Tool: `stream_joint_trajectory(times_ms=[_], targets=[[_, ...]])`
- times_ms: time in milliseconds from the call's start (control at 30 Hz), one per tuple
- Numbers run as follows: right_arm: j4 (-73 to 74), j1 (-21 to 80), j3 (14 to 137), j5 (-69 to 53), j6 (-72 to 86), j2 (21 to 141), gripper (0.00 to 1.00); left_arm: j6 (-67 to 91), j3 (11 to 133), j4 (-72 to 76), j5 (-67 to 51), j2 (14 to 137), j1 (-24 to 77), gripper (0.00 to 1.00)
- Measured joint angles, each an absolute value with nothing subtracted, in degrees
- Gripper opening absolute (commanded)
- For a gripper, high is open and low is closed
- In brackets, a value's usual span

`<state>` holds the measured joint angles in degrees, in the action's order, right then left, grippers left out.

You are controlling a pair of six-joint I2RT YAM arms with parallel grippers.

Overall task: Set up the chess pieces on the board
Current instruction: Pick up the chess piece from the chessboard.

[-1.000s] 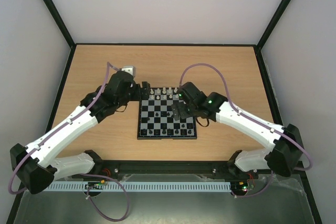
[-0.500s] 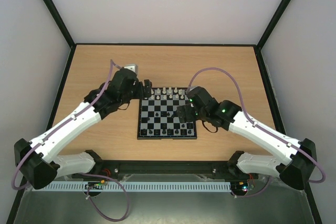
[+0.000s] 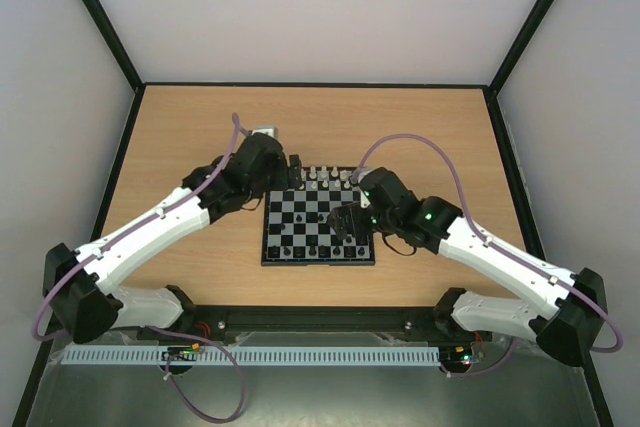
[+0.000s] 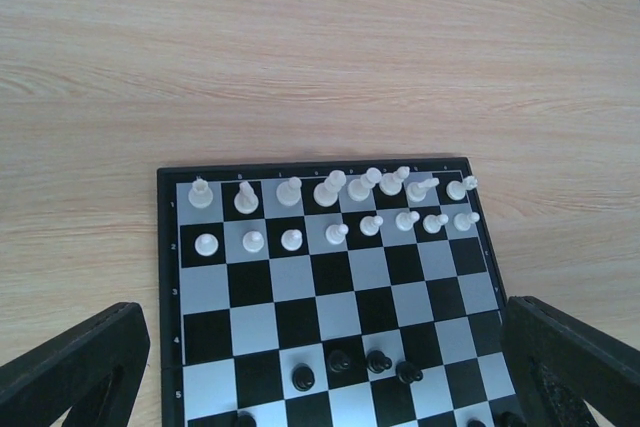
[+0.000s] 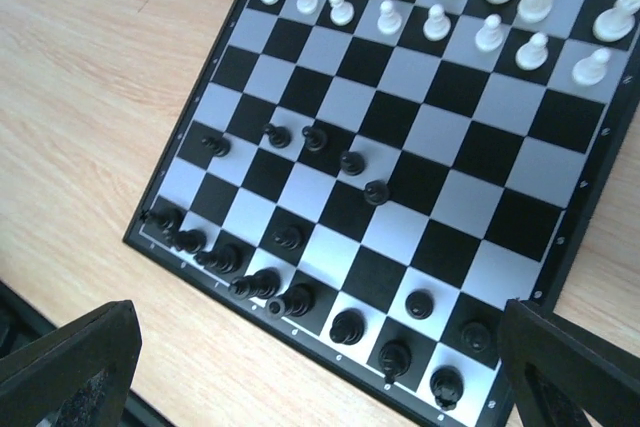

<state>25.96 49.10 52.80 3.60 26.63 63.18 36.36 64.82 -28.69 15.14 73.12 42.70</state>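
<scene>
The board [image 3: 318,261] lies at mid-table between both arms. White chess pieces [image 3: 320,175] fill its two far rows. Black chess pieces [image 3: 315,250] stand along the near rows, and several more sit loosely mid-board. My left gripper [image 3: 291,169] hovers over the far-left corner, open and holding nothing. From the left wrist, that gripper [image 4: 325,322] spans the board [image 4: 350,272], with white pieces [image 4: 330,190] ahead and black ones [image 4: 340,359] below. My right gripper [image 3: 345,220] hangs open over the board's right half. Its wrist view shows the gripper [image 5: 320,317] above black pieces [image 5: 347,326] and the board [image 5: 440,137].
Bare wooden tabletop [image 3: 200,127] surrounds the board, bounded by a black frame [image 3: 130,117] and pale walls. The arm bases [image 3: 300,322] sit at the near edge. A purple cable [image 3: 420,142] loops above the right arm.
The left arm has swung rightward, bringing its gripper to the board's far-left corner. The right gripper has drifted slightly nearer over the board. Both stayed open.
</scene>
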Motion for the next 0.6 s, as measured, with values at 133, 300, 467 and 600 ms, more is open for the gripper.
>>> stream_joint_trajectory(times_ms=[133, 300, 467, 600], targets=[[25.1, 49.1, 51.0, 0.5, 27.0, 61.6, 0.99, 38.0, 64.8, -28.7, 16.7, 73.7, 44.7, 1.00], [24.1, 49.1, 50.0, -2.5, 27.1, 58.6, 0.99, 39.8, 65.8, -30.5, 19.4, 74.8, 47.8, 0.99], [23.2, 49.1, 49.3, -4.9, 27.1, 56.6, 0.99, 40.5, 68.0, -31.5, 21.2, 75.3, 50.0, 1.00], [22.4, 49.1, 47.6, -6.5, 27.2, 55.3, 0.99, 40.5, 67.9, -31.0, 21.2, 75.6, 50.5, 0.99]])
